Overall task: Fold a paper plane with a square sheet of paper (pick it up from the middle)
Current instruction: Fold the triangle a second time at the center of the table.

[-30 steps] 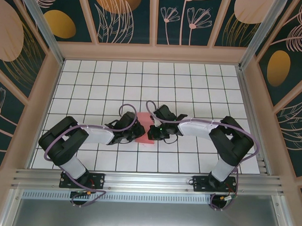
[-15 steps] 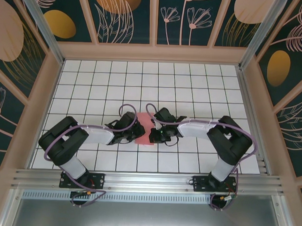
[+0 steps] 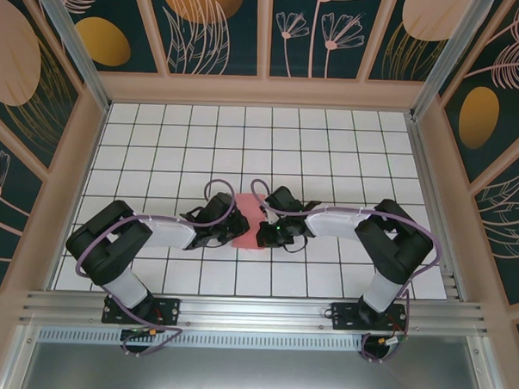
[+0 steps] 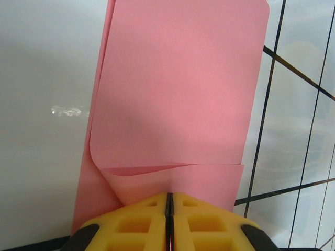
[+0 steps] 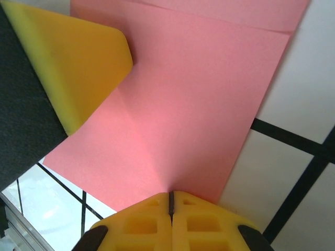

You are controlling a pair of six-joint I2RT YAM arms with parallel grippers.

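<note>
The pink sheet of paper (image 3: 248, 208) lies near the centre of the white grid table (image 3: 330, 146). The left gripper (image 3: 235, 230) meets its left edge and the right gripper (image 3: 260, 235) its right edge. Both arms reach inward, low over the tiles. Both jaws are shut.

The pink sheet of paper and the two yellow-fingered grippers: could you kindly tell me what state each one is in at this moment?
thin pink square sheet of paper: folded over on itself, two layers showing, not yet a plane, pinched at two edges.
left gripper: shut on the sheet's edge, yellow fingers pressed together.
right gripper: shut on the sheet's edge, yellow fingers pressed together.
</note>
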